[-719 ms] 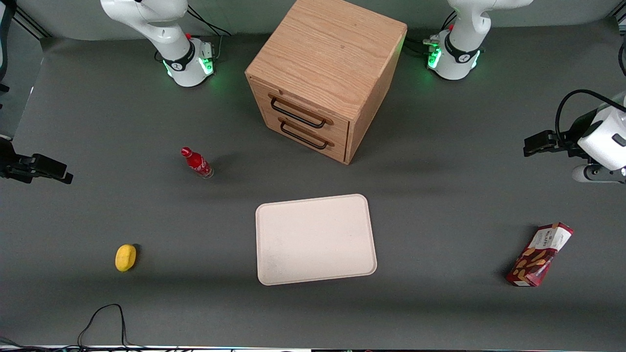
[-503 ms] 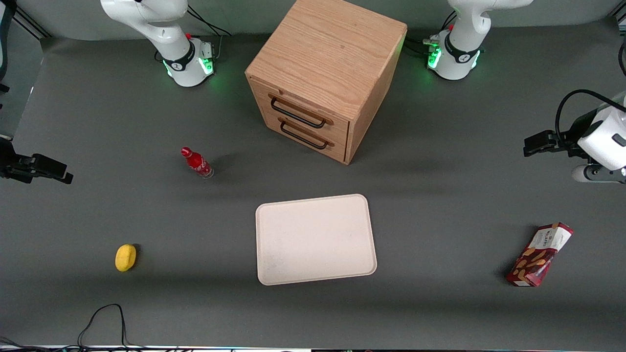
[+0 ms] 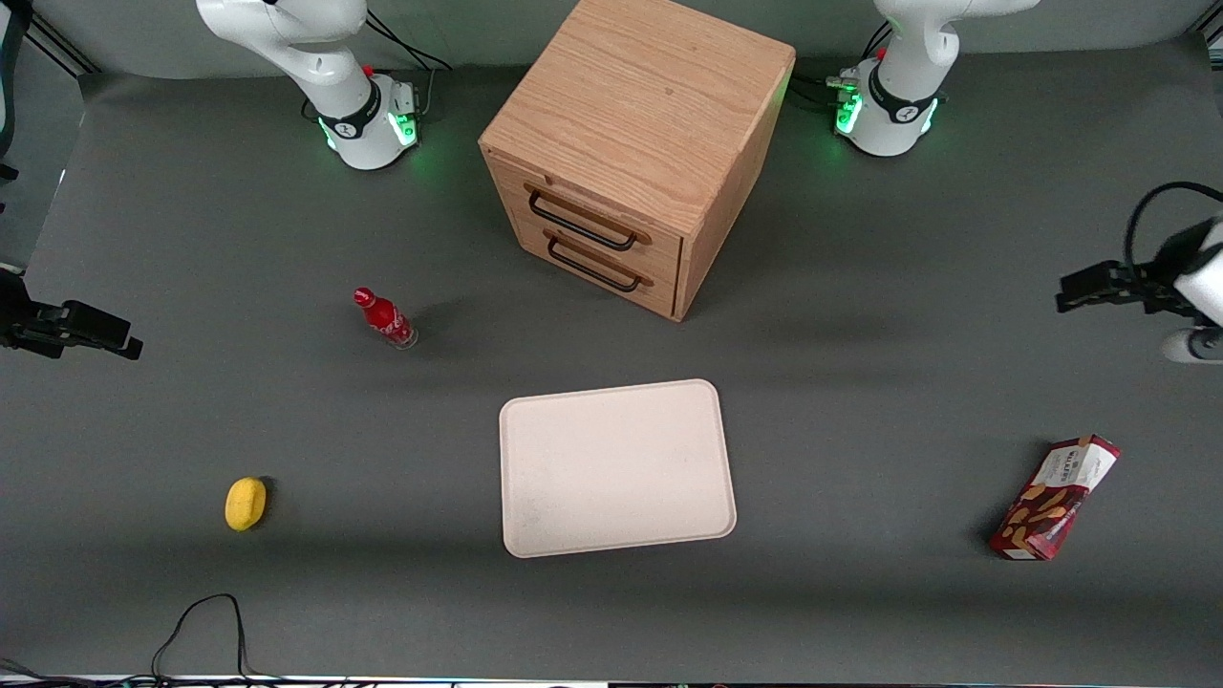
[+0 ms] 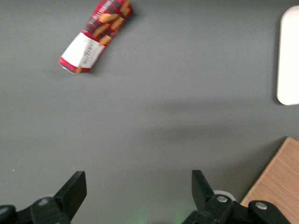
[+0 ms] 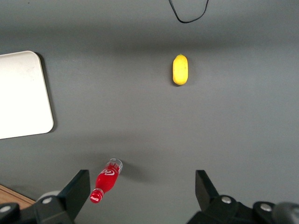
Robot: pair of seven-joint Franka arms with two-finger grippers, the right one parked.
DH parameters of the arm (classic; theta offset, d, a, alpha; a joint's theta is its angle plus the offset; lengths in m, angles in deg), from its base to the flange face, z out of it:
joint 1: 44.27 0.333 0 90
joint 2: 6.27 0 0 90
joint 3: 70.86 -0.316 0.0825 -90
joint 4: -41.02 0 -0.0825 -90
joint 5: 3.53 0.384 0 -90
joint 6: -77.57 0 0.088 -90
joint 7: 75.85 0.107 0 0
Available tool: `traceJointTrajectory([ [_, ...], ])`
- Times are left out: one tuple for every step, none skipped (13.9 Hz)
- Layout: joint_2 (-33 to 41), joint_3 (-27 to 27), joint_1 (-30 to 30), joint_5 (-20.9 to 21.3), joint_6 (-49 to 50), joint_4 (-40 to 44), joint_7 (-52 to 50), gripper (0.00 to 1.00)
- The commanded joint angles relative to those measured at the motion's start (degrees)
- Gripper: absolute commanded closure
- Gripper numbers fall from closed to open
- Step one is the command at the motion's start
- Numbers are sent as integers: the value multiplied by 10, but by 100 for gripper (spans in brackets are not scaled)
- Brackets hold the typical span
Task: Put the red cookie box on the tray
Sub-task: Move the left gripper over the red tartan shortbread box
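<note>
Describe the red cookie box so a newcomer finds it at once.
Start from the cream tray at the table's middle and look toward the working arm's end: the red cookie box lies flat there, nearer the front camera than the open gripper above the bare table. It is a long dark-red carton with a white end and cookie pictures.

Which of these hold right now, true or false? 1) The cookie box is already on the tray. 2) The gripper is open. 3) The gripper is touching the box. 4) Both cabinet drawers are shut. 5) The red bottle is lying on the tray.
1) False: the red cookie box lies on the table toward the working arm's end, apart from the tray.
2) True: the gripper has its fingers spread, holding nothing.
3) False: it hangs above bare table, well clear of the box.
4) True: both drawers of the wooden cabinet are shut.
5) False: the red bottle stands on the table, off the tray, toward the parked arm's end.
</note>
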Motion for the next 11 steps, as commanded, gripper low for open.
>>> traceJointTrajectory([
  [-119,2,57,6,6,141,51,0],
  [-160,2,77,6,6,190,76,0],
  [-193,2,96,6,6,228,98,0],
  [-216,2,113,5,0,250,119,0],
  [-225,2,123,6,-23,253,133,0],
  [-227,2,126,6,-37,250,138,0],
  [-230,3,126,6,-40,249,140,0],
  [-233,4,125,6,-40,246,157,0],
  [-235,4,119,7,-40,239,213,0],
  [-236,3,117,13,-45,230,278,0],
  [-237,4,116,20,-55,227,335,0],
])
